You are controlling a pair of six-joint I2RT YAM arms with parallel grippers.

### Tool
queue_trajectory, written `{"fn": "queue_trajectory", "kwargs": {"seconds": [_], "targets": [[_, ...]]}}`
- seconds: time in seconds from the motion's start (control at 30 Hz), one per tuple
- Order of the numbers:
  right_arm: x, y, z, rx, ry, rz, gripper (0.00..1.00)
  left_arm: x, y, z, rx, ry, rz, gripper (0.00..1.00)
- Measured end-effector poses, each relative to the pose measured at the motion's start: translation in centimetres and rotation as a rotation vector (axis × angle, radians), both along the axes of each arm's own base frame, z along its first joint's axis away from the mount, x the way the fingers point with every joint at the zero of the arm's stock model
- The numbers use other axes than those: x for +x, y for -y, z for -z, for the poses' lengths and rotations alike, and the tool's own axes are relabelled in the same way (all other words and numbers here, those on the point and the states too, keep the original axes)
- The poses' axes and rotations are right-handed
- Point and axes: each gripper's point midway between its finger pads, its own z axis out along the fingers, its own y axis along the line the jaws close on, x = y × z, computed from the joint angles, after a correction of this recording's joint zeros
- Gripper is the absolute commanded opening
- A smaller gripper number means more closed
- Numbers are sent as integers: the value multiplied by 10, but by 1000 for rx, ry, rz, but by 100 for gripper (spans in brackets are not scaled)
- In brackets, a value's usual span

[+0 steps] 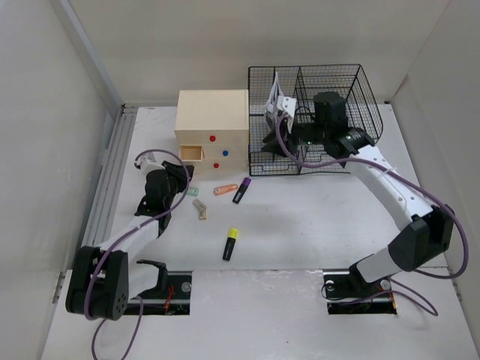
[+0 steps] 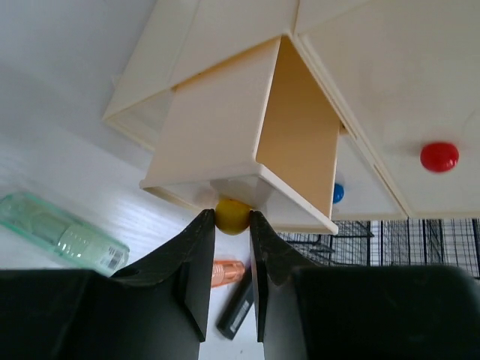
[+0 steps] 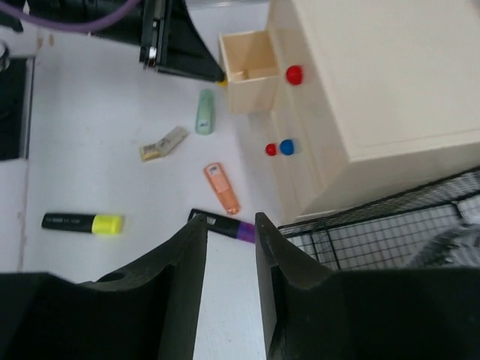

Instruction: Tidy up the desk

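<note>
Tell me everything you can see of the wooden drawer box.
The drawer box is a pale, plain wooden cube standing upright on the desk at its far side, close beside the wire basket. Its front carries two red knobs and a blue knob. The middle left drawer is pulled out and looks empty; the left gripper is shut on its yellow knob.

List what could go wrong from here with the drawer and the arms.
1. The left gripper pinches the small round yellow knob only at its fingertips, so it may slip off during a pull.
2. The drawer already stands partly out of the drawer box. An overlong pull could drop it out.
3. The right gripper, open and empty, hangs close to the wire basket. A careless swing could snag the mesh.
</note>
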Motion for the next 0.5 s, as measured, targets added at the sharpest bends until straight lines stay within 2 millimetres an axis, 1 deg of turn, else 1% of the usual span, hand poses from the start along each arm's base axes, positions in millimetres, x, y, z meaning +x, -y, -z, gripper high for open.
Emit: {"fn": "queue_trajectory", "kwargs": {"seconds": [0.13, 0.23, 0.27, 0.33, 0.37, 0.4, 0.43, 0.5], "targets": [[-9, -14, 35, -105, -11, -135, 45, -17, 0, 1, -11, 11, 5, 2], [-27, -29, 63, -190, -1, -246, 47, -26, 1, 2, -12, 11, 12, 2], [-36, -35, 72, -217, 5, -285, 50, -28, 1, 2, -12, 10, 12, 12], [-53, -44, 83, -261, 30, -356, 53, -31, 0, 3, -10, 5, 12, 38], [-61, -49, 86, -277, 54, -392, 55, -32, 1, 3, -8, 2, 15, 50], [-68, -53, 88, -289, 77, -423, 55, -33, 1, 5, -2, -6, 18, 59], [-74, -57, 89, -297, 107, -456, 55, -34, 1, 8, 2, -16, 24, 72], [-86, -65, 96, -320, 161, -516, 56, -38, 3, 11, 6, -32, 37, 79]]}}
